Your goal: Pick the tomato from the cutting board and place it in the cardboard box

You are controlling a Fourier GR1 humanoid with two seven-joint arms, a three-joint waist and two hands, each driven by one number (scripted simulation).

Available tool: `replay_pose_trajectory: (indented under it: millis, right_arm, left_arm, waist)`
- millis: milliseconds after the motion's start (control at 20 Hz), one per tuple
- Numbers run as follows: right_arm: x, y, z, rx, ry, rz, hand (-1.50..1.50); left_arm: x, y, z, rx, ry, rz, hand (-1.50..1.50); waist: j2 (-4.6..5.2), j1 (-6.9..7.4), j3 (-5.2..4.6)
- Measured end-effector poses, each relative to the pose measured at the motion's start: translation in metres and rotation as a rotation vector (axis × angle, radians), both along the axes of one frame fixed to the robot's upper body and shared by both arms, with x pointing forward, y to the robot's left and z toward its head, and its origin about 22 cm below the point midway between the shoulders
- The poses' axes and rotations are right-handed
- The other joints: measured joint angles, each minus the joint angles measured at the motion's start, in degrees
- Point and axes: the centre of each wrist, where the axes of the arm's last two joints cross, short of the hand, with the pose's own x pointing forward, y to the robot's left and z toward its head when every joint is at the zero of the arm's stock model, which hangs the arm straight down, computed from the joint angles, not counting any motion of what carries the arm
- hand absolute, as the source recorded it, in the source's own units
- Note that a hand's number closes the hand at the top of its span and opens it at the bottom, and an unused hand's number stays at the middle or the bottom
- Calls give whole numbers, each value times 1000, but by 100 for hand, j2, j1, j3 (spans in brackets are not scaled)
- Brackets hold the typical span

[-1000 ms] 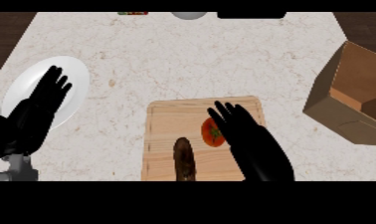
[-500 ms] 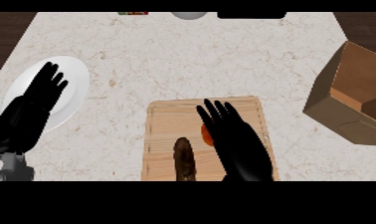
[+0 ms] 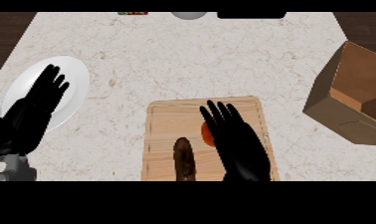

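Note:
On the wooden cutting board lies a red tomato, of which only a sliver shows at the left edge of my right hand. That hand hovers over it with fingers straight and spread, covering most of the fruit. The open cardboard box stands at the right edge of the counter, well apart from the hand. My left hand rests open at the left, fingers up, over a white plate.
A dark brown oblong item lies on the board left of the tomato. At the counter's far edge sit a grey rounded object, a black object and a small reddish item.
My right hand has shifted left across the board and now covers most of the tomato, which showed plainly a second ago. The left hand has barely moved.

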Motion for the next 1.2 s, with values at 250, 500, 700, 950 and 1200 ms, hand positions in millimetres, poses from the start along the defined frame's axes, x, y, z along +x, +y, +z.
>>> replay_pose_trajectory:
  millis: [250, 500, 700, 950, 1200]
  right_arm:
    - [5, 1, -14, -21, 7, -11, -150]
    - [18, 9, -23, -42, 28, -13, -150]
    - [17, 14, -28, -64, 43, -13, -150]
    - [26, 10, -39, -77, 60, -16, -150]
    - [37, 8, -49, -72, 55, -23, -150]
  left_arm:
    - [-3, -1, 5, 2, 2, -5, 0]
    - [-4, 1, 5, 3, -1, -4, 0]
    - [0, -1, -2, 6, 1, -3, 0]
    - [3, -7, 2, -1, 0, -4, 0]
    - [2, -2, -1, 6, 0, -3, 0]
  waist:
    - [0, 6, 0]
    - [1, 14, 0]
    - [1, 7, 0]
    - [0, 6, 1]
    - [1, 9, 1]
